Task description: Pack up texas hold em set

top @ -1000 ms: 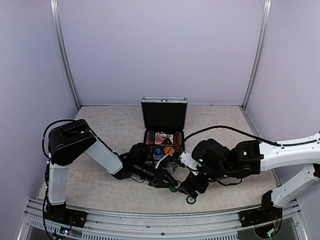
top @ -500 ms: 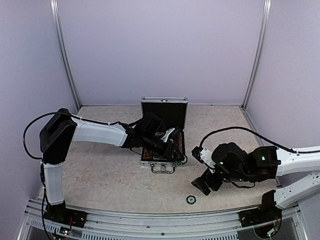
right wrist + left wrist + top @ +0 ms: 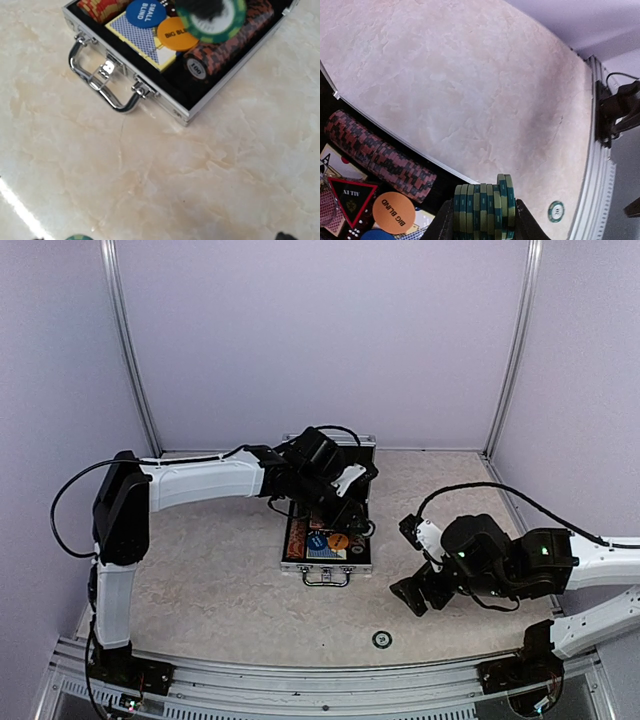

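Left gripper [image 3: 482, 224]: fingers [image 3: 444, 226] pinched on a green stack [image 3: 482, 206] of chips held on edge. The chips at the right end sit a little proud of the rest. I see the stack hanging over the right side of the open case [image 3: 325, 567], above the red-black row [image 3: 375, 154] of chips that lies along that side's rim. I can't tell whether stack and row touch.

The case sits mid-table [image 3: 220, 570], lid up at the far side, handle [image 3: 102, 85] toward the arms.

Inside, from the right wrist view:
- blue disc [image 3: 146, 11] marked SMALL BLIND
- orange disc [image 3: 175, 34] marked BIG BLIND, just beside the blue one
- both discs lie on a blue deck [image 3: 134, 39]

From the left wrist view I pick out the triangle marker [image 3: 351, 192], red edge and black centre, next to the orange disc.

Right gripper [image 3: 413, 595]: low over the table to the right of the case and apart from it. Jaws are spread wide with nothing between them. Its camera looks down on the case front and handle.

One loose chip [image 3: 381, 640], green, lies flat on the table, nearer the arms than the case and well apart from both grippers.
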